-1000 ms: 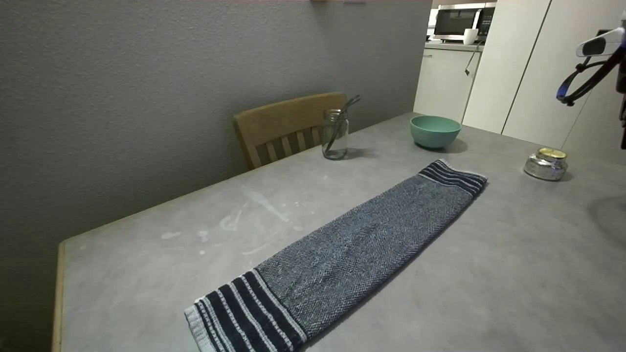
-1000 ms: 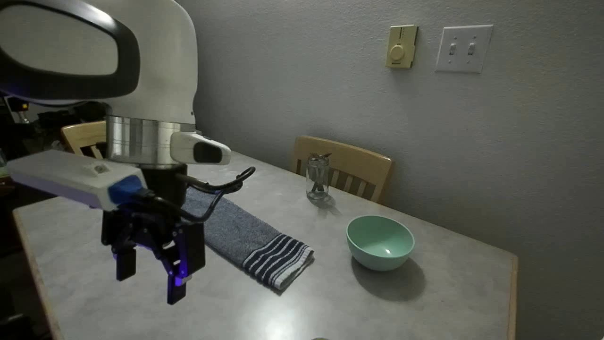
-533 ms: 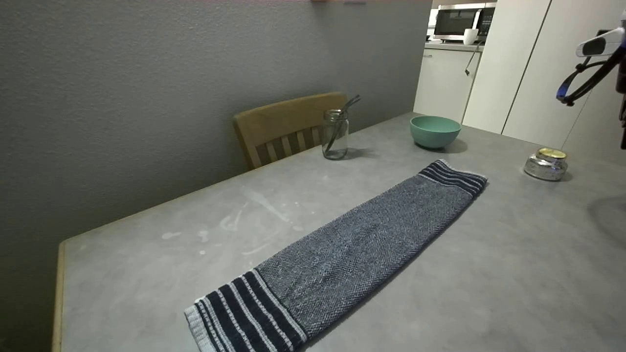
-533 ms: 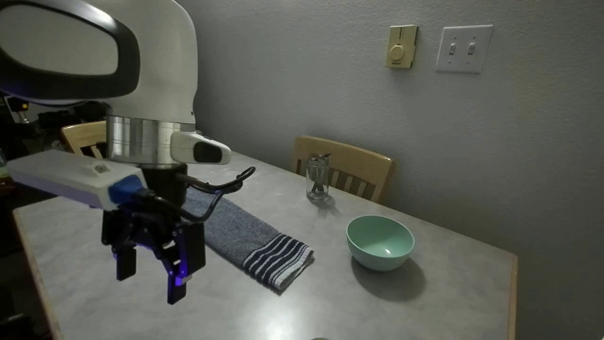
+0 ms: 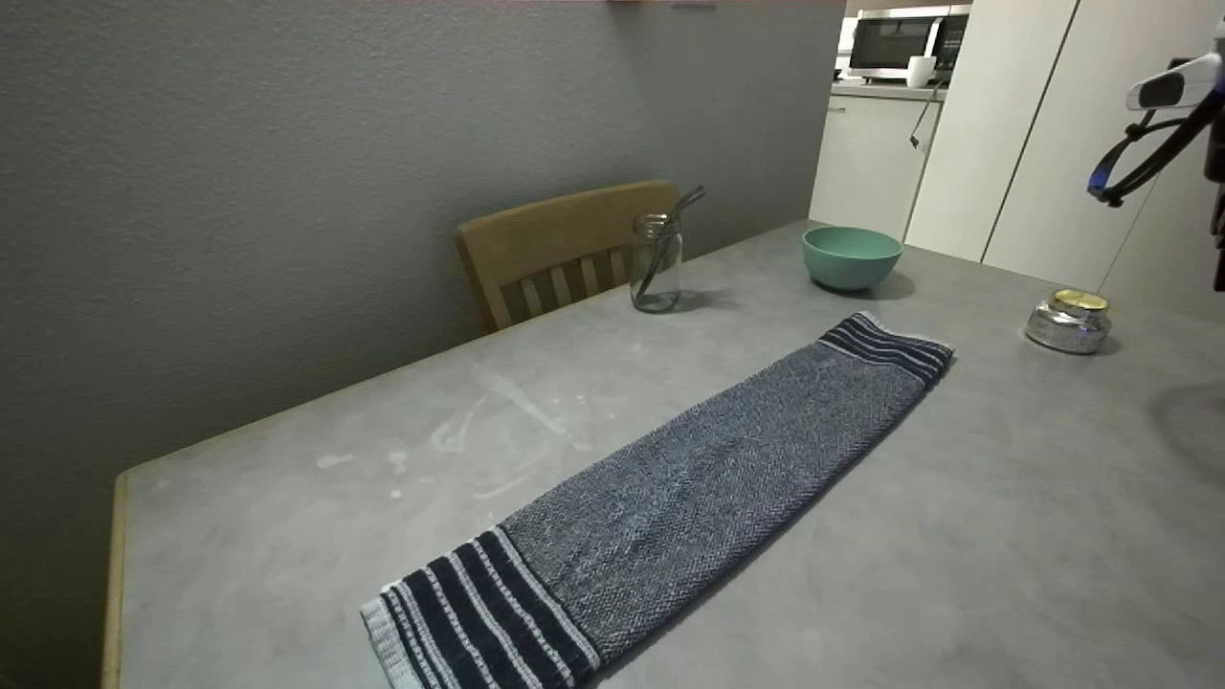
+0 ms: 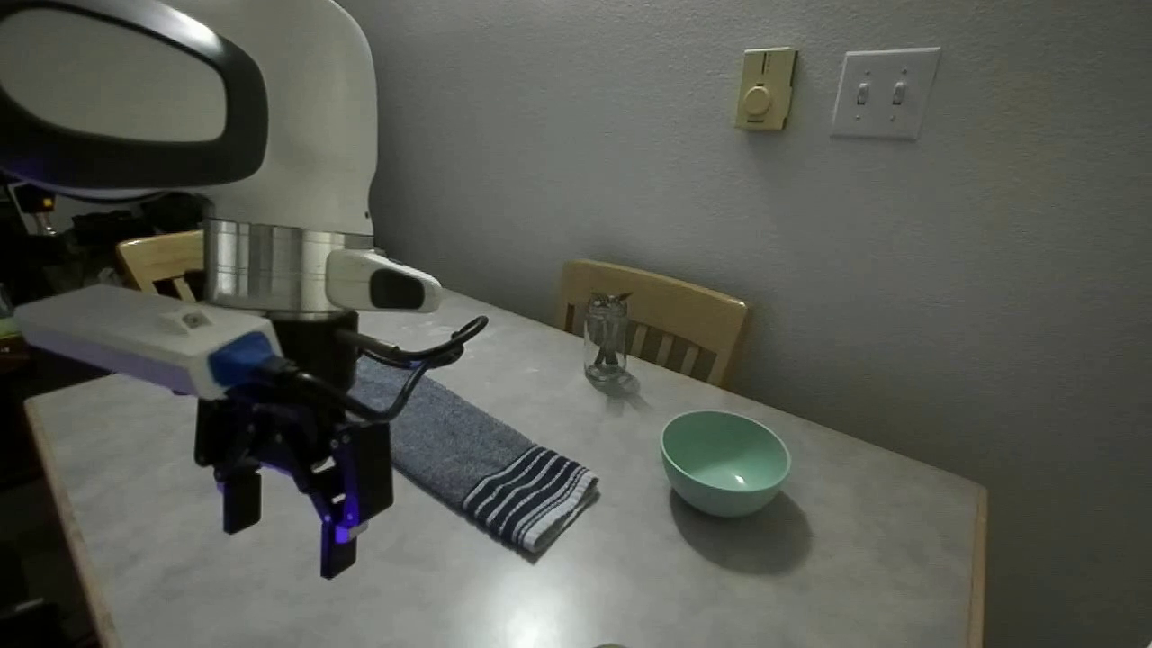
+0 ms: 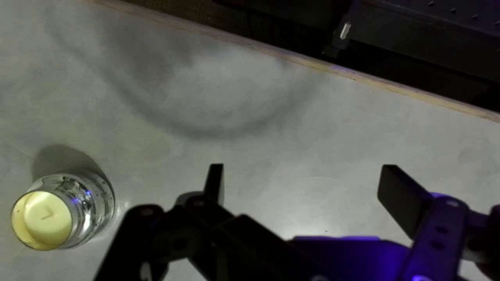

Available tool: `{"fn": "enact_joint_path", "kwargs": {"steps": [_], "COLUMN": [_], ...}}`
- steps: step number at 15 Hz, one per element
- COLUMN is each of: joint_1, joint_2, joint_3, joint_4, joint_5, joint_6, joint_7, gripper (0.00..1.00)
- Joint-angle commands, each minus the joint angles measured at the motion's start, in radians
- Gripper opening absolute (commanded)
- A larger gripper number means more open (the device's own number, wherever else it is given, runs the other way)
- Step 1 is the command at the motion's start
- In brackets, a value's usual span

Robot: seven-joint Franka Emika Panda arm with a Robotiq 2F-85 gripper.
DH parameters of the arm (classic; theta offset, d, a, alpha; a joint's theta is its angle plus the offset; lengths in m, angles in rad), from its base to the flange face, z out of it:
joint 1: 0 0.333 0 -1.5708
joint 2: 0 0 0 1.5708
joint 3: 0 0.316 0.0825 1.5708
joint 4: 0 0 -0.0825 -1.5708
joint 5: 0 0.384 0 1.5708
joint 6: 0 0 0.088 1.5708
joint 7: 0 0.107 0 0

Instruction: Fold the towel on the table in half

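I'm hanging my claw (image 6: 290,540) spread, empty; below, aside, the probably limp towel (image 6: 470,448) is wanting its nearer end (image 6: 531,495) pinched.

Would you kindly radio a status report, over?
Black fingers open, empty. Long striped blue-gray terry towel lying stretched out flat. Round teal bowl nearby, not touching towel.

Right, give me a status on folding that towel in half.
Not done: no half fold shows; the towel lies stretched out on the table, striped ends apart. In hand: nothing; the end effector is open and empty above the table. Left: apparently the whole job, gripping one end and bringing it over to the other.
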Motion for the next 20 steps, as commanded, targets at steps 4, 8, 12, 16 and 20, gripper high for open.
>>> {"fn": "enact_joint_path", "kwargs": {"steps": [4, 8, 12, 16, 20], "joint_1": [-0.054, -0.08, -0.097, -0.105, -0.11], "joint_2": [0.085, 0.191, 0.192, 0.23, 0.303], "joint_3": [-0.011, -0.024, -0.002, 0.007, 0.041], "joint_4": [0.06, 0.125, 0.132, 0.163, 0.229], "joint_5": [0.01, 0.052, 0.034, 0.088, 0.395], "joint_6": [0.02, 0.05, 0.049, 0.087, 0.114], "joint_7": [-0.1, -0.268, -0.301, -0.326, -0.341], "gripper": [1.0, 1.0, 1.0, 1.0, 1.0]}}
